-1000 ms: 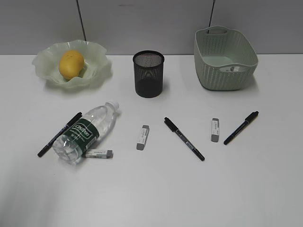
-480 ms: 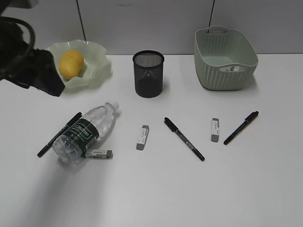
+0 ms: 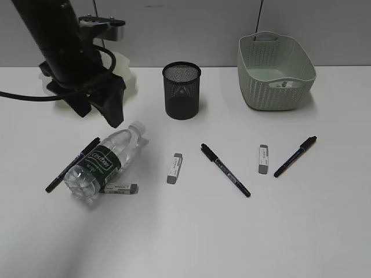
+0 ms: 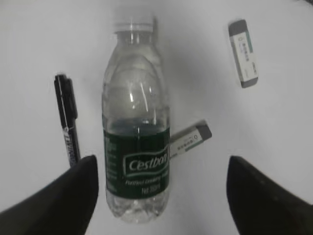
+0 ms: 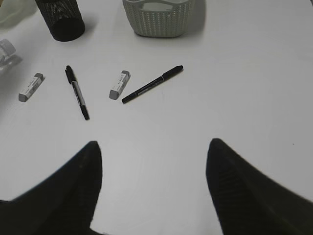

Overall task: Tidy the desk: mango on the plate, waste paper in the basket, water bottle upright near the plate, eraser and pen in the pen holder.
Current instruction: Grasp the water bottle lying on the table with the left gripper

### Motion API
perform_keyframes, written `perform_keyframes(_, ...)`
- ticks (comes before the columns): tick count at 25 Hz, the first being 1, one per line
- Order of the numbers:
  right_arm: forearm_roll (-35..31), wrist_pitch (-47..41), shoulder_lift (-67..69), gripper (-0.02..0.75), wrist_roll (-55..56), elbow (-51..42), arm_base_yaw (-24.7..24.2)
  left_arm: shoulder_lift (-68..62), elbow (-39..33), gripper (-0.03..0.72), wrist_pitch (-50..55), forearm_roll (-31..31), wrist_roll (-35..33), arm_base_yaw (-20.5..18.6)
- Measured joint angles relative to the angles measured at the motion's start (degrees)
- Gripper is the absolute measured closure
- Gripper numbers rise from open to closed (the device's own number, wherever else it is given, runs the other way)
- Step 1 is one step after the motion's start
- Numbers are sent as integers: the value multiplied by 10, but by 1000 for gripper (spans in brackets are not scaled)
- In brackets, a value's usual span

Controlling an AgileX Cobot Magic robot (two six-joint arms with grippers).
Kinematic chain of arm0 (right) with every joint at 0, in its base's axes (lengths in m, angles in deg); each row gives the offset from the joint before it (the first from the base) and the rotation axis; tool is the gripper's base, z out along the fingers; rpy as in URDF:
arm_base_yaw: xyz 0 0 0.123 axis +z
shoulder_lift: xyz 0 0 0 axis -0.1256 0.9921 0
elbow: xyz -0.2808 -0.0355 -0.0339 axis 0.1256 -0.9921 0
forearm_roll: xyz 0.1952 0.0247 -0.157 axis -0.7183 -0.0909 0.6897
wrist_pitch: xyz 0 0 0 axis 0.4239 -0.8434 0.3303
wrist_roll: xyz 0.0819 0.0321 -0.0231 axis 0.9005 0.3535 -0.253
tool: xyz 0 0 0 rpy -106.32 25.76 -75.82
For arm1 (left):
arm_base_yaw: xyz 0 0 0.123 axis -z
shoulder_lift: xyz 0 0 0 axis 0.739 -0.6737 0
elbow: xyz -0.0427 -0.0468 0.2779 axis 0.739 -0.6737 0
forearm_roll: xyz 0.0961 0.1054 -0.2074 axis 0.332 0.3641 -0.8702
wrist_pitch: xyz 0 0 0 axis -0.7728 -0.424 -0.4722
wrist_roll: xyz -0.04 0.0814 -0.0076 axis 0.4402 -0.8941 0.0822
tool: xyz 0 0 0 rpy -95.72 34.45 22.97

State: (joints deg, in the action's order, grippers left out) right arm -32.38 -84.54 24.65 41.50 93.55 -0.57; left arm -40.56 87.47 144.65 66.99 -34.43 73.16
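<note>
Clear water bottle (image 4: pixel 136 142) lies between pen (image 4: pixel 68 128) and eraser (image 4: pixel 190 140).

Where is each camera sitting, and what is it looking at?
Exterior view: in front of the desk, looking down at a slant; the left arm and its end effector show.
Left wrist view: above the lying water bottle, looking down; two open fingers show.
Right wrist view: looking across the desk toward the basket; open dark fingers show.
Shared: the bottle appears in the exterior and left wrist views.
</note>
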Motion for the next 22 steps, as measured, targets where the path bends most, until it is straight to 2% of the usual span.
perform_keyframes(5, 0, 0, 0, 208, 0, 0, 0, -74, 49, 15, 1, 4, -9, 12)
perform_keyframes(13, 0, 0, 0, 208, 0, 0, 0, -138, 58, 11, -2, 54, -11, 14)
perform_keyframes(22, 0, 0, 0, 208, 0, 0, 0, -165, 62, 11, 2, 55, -11, 14)
